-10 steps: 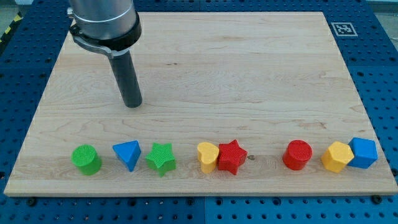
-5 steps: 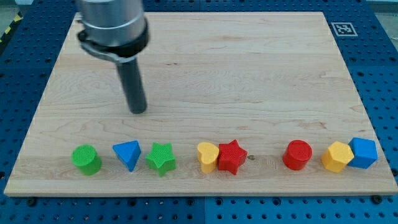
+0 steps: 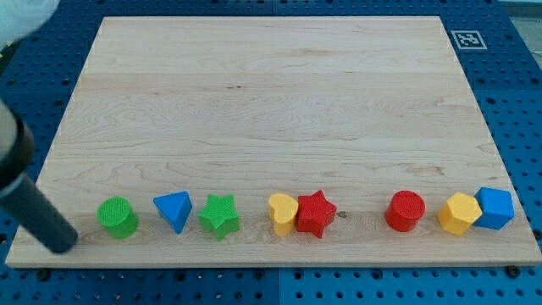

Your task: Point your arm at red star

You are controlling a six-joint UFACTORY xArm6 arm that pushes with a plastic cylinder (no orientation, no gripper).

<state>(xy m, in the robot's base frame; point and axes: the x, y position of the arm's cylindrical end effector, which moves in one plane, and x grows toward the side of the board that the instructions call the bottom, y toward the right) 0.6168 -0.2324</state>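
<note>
The red star [image 3: 317, 213] lies on the wooden board [image 3: 271, 93] near the view's bottom, just right of centre, touching a yellow heart [image 3: 282, 213] on its left. My tip [image 3: 63, 246] is at the board's bottom left corner, left of the green cylinder [image 3: 117, 217] and far to the left of the red star. The rod leans up toward the view's left edge.
Along the bottom row, left to right: green cylinder, blue triangle [image 3: 174, 209], green star [image 3: 219, 215], yellow heart, red star, red cylinder [image 3: 405, 210], yellow hexagon [image 3: 458, 213], blue cube [image 3: 494, 207]. A marker tag [image 3: 466, 39] sits at the top right corner.
The rod has swung from the upper left part of the board down to the bottom left corner. No block has moved.
</note>
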